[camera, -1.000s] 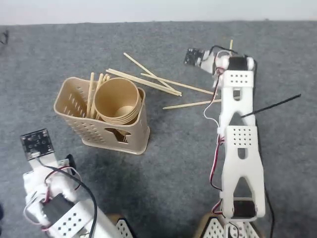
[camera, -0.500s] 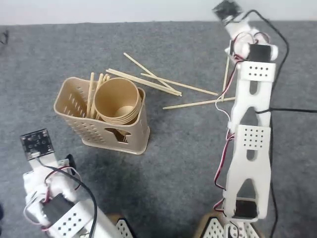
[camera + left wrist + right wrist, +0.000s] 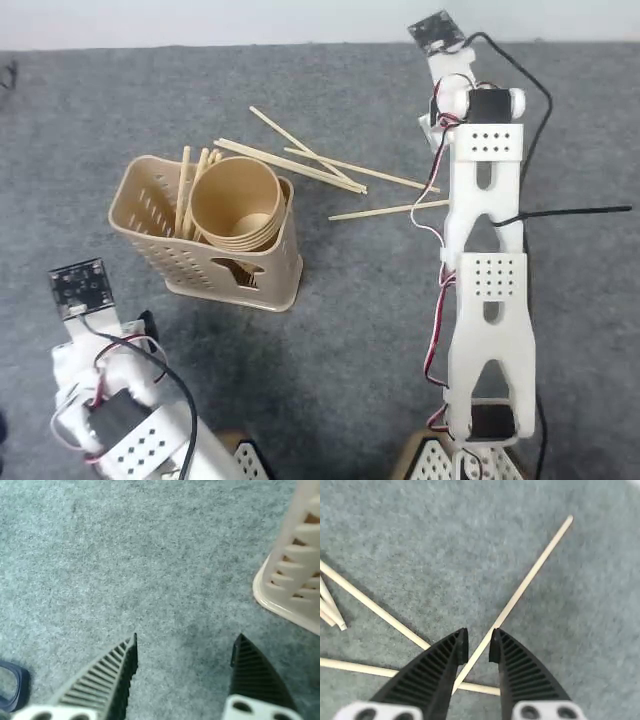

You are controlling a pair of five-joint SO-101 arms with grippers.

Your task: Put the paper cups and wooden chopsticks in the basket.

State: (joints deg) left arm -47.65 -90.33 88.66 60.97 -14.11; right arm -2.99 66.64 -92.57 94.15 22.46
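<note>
A beige slotted basket [image 3: 150, 235] stands left of centre, with stacked paper cups [image 3: 235, 200] and a few wooden chopsticks [image 3: 185, 185] upright inside it. More loose chopsticks [image 3: 300, 165] lie crossed on the carpet to its right. The right arm [image 3: 485, 150] stretches to the far side of them. My right gripper [image 3: 478, 645] is low over the carpet, its jaws a narrow gap apart, and one chopstick [image 3: 535, 565] runs between them. My left gripper [image 3: 185, 647] hangs open over bare carpet, with the basket's corner [image 3: 295, 580] just beside it.
Grey carpet [image 3: 350, 330] covers the whole work area. A pale strip of floor or wall runs along the far edge [image 3: 250, 20]. A dark blue object [image 3: 7, 687] shows near the left arm's base. Both arm bases sit at the near edge.
The right arm swung from over the chopstick pile toward the far edge, then came slightly back left. The left arm's wrist shifted a little. Basket, cups and the loose pile stayed put.
</note>
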